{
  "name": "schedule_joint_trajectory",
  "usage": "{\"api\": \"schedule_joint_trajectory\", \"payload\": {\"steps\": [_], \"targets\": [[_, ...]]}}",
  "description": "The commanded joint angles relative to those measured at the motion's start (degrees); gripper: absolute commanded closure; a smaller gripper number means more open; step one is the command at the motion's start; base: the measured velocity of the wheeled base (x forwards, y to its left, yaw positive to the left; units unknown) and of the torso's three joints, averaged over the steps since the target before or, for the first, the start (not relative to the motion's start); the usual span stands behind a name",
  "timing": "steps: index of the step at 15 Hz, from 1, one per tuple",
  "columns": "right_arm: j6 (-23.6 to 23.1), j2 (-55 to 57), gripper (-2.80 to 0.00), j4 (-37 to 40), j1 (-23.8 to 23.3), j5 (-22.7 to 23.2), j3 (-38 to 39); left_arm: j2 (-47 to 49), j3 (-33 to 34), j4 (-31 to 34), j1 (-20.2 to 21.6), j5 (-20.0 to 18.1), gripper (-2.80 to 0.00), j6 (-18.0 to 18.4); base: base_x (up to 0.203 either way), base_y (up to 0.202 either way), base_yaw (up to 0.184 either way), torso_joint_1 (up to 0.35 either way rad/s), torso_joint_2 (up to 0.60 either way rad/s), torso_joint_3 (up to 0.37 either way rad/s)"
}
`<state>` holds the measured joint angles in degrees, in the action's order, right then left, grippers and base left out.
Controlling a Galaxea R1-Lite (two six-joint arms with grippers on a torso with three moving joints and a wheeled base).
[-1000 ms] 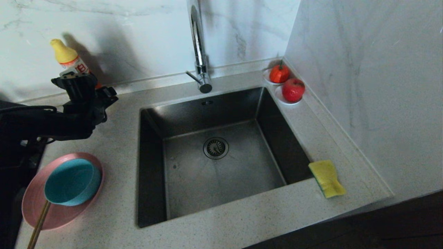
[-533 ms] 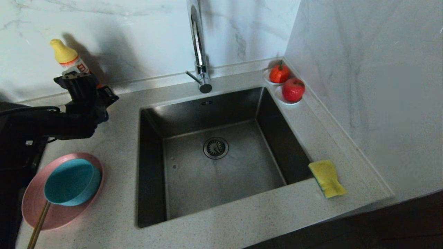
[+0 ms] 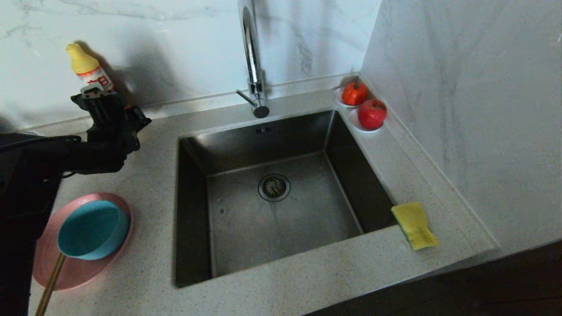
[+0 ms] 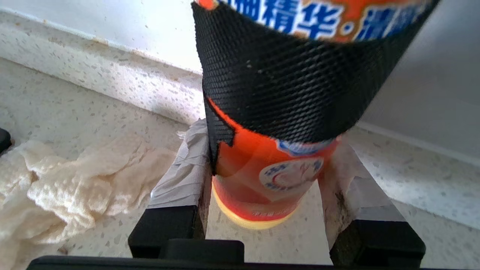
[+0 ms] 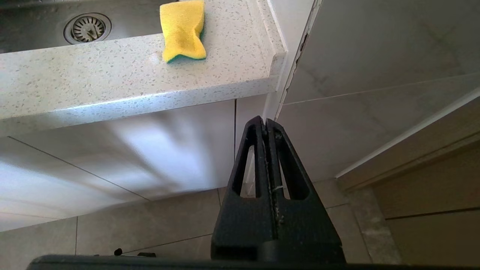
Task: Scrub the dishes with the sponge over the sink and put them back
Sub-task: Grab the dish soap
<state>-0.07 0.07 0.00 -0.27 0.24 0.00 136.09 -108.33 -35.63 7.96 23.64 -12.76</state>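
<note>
My left gripper (image 3: 105,105) is at the back left of the counter, shut on an orange detergent bottle (image 3: 90,70) with a yellow cap. The left wrist view shows the bottle (image 4: 270,176) pinched between both fingers, its base still on the counter. The pink plate (image 3: 74,272) lies at the front left with the teal bowl (image 3: 92,230) on it and the chopsticks (image 3: 50,285) leaning out. The yellow sponge (image 3: 414,225) lies on the counter right of the sink (image 3: 246,228). My right gripper (image 5: 265,122) hangs shut below the counter edge, holding nothing.
A tall chrome faucet (image 3: 251,52) stands behind the basin, over the drain strainer (image 3: 273,187). Two red fruits (image 3: 372,114) sit on small white saucers in the back right corner. A crumpled paper wad (image 4: 56,183) lies beside the bottle. Marble walls close the back and right.
The left gripper's fingers have closed on the detergent bottle, and the bottle has not been lifted yet. Plate, bowl, chopsticks and sponge have stayed in place.
</note>
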Motion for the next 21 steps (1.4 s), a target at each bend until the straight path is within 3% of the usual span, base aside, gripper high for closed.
{"api": "schedule_joint_trajectory", "payload": {"steps": [1,18,19,21], "targets": [[0.0,0.0,0.0,0.0,0.0,0.0,0.0,0.8,-0.9,-0.6,0.0,0.1,0.0,-0.1,0.0,0.0,0.0,0.0,0.0,0.0],[0.0,0.0,0.0,0.0,0.0,0.0,0.0,-0.6,0.5,-0.7,-0.1,2.7,0.0,2.0,0.0,0.0,0.0,0.0,0.0,0.0],[0.0,0.0,0.0,0.0,0.0,0.0,0.0,-0.6,0.5,-0.7,-0.1,3.7,-2.8,3.1,0.0,0.0,0.0,0.0,0.0,0.0],[0.0,0.0,0.0,0.0,0.0,0.0,0.0,-0.3,0.5,-0.7,-0.4,4.9,-2.8,3.4,0.0,0.0,0.0,0.0,0.0,0.0]]}}
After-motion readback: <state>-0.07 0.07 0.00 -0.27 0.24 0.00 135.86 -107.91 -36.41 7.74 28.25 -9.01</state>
